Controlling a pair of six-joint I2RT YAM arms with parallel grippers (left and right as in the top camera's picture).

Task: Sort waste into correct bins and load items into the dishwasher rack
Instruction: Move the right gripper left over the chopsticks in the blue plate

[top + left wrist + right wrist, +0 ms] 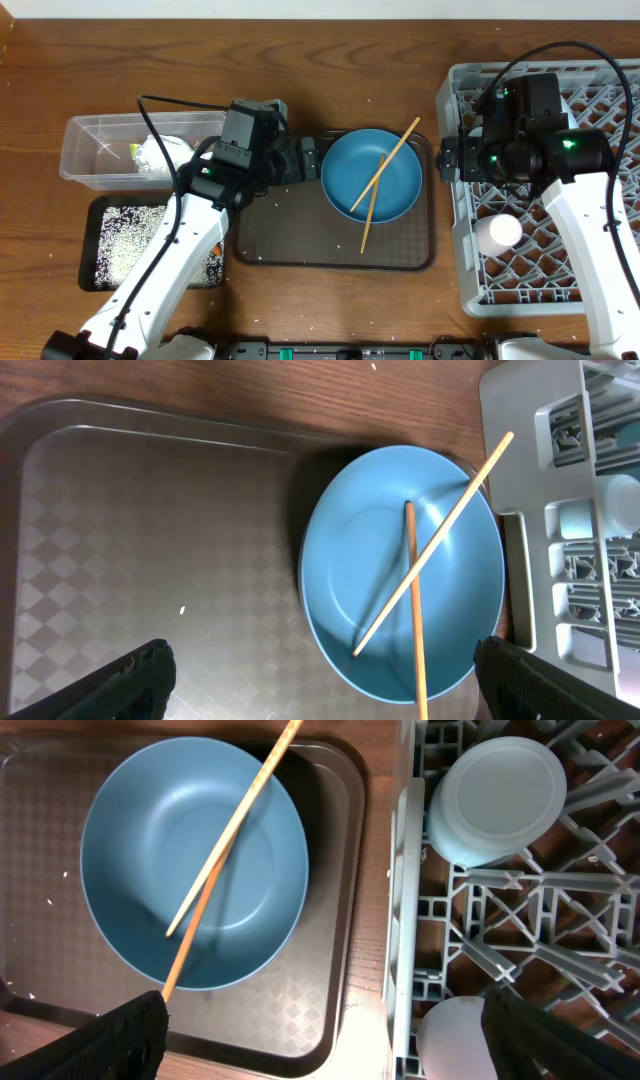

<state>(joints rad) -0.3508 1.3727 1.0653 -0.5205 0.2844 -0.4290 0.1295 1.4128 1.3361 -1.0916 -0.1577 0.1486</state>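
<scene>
A: How do the hands stand?

B: Both are spread wide and hold nothing. On my overhead view the left hand (pixel 315 163) hovers over the brown serving tray (pixel 290 245), just at 9 o'clock of the blue plate (pixel 350 165). The right hand (pixel 443 162) hangs over the 9 o'clock rim of the dishwasher rack (pixel 470 290), at 3 o'clock of the plate.

A: And the plate itself?

B: It lies on the serving tray, toward the tray's 1 o'clock corner, near the middle of the surface (pixel 300 60). The two chopsticks (pixel 388 165) lie crossed on it. One reaches past the plate's rim at 1 o'clock, the other runs out over the rim at 6 o'clock above the tray.

A: What is in the rack?

B: The rack fills the 3 o'clock side of the surface. A white cup (pixel 497 232) sits in it toward its 8 o'clock side. My right wrist camera also shows a pale blue vessel (pixel 495 800), bottom up, just inside the rim nearest the serving tray. Cup or bowl, I cannot tell.

A: The bins?

B: The clear tub (pixel 85 150) is at 9 o'clock on the surface, with the crumpled wrapper (pixel 155 155) inside it. The black tray (pixel 95 265) lies just at 6 o'clock of the tub, with rice grains (pixel 125 235) spread across it. A few loose grains dot the serving tray and the wood around it. My left arm crosses above the black tray's 3 o'clock edge
</scene>
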